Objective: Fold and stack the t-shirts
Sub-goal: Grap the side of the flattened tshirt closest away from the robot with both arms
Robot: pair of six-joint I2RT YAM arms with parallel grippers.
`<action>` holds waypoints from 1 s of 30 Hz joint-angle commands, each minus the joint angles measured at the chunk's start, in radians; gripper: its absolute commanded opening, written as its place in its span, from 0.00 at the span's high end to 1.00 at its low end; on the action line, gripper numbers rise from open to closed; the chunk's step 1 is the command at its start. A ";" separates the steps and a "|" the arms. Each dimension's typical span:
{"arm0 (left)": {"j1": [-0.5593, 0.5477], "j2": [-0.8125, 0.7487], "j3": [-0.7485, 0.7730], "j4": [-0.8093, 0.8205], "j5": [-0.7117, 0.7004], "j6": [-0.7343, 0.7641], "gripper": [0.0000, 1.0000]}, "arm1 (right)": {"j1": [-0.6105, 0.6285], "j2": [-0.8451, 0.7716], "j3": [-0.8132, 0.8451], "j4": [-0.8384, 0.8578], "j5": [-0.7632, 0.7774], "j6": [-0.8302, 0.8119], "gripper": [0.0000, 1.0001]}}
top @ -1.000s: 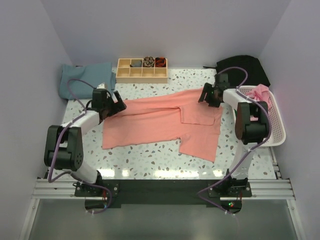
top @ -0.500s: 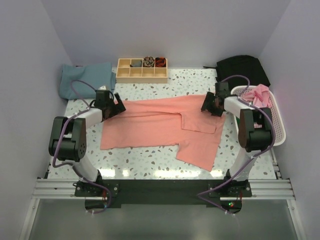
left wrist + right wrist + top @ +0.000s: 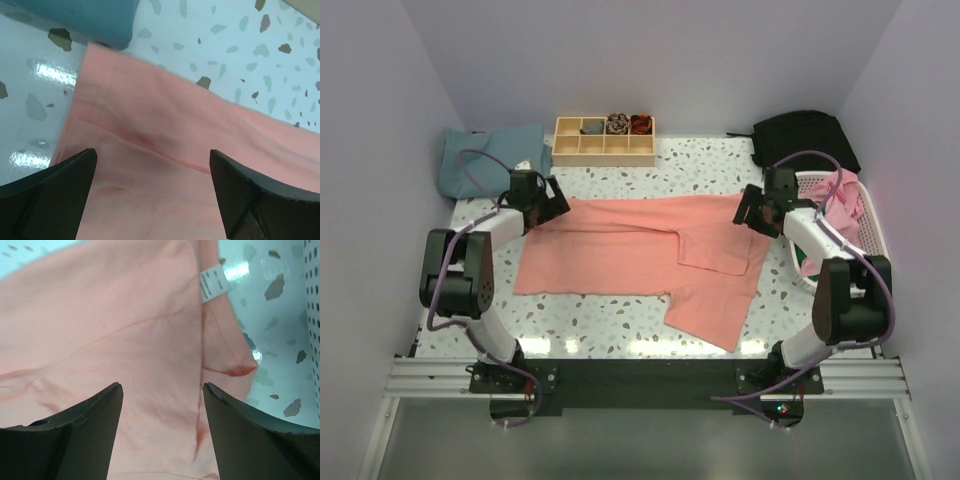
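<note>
Salmon t-shirt (image 3: 620,250) lies partly folded, nothing stacked yet; left gripper (image 3: 152,154) and right gripper (image 3: 162,386) gape wide over it, clutching nothing.

i see bare worktop (image 3: 610,320) open along the near edge, in front of the spread t-shirt (image 3: 620,250). at the back edge a wooden tray (image 3: 604,141), a teal cloth (image 3: 485,160) at the left corner and a black bundle (image 3: 807,135) at the right block passage. a white basket (image 3: 870,222) closes the right side.
</note>
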 commanded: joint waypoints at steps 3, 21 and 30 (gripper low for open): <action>-0.041 -0.227 -0.084 -0.021 0.086 -0.001 0.00 | 0.011 -0.169 0.048 -0.143 -0.074 -0.006 0.30; 0.005 -0.726 -0.399 -0.460 -0.254 -0.204 0.00 | 0.389 -0.556 -0.365 -0.430 0.072 0.408 0.31; 0.131 -0.710 -0.509 -0.424 -0.044 -0.216 0.00 | 0.459 -0.662 -0.408 -0.516 0.078 0.481 0.30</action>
